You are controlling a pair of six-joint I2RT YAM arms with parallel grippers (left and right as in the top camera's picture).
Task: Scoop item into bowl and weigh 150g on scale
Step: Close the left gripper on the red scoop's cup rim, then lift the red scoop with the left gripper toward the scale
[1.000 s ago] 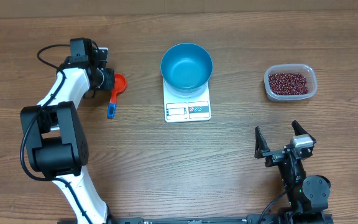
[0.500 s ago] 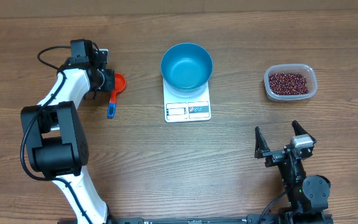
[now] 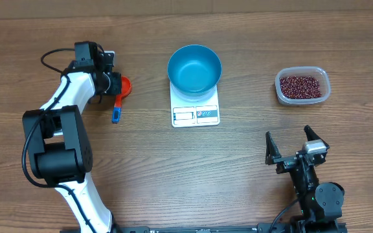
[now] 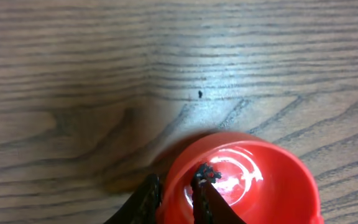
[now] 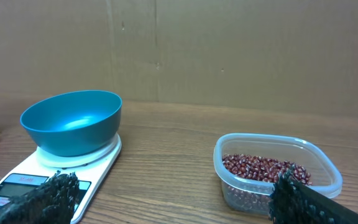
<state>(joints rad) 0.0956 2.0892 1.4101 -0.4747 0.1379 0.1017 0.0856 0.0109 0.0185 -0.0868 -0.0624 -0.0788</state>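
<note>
Scooping lies ahead: left hand [image 4: 176, 183] clamps red plastic scoop [image 4: 253, 180], right hand [image 3: 288, 134] apart; round blue bowl [image 3: 194, 68] on white scale [image 3: 195, 115] empty.

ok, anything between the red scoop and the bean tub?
Overhead view: the blue bowl sitting on the white scale lies between them; bare tabletop either side.

We count one bowl [image 3: 194, 68], one scale [image 3: 195, 114], one clear tub [image 3: 303, 101] of beans [image 3: 301, 85], one red scoop [image 3: 125, 86], one left arm [image 3: 63, 97], one right arm [image 3: 316, 194].
</note>
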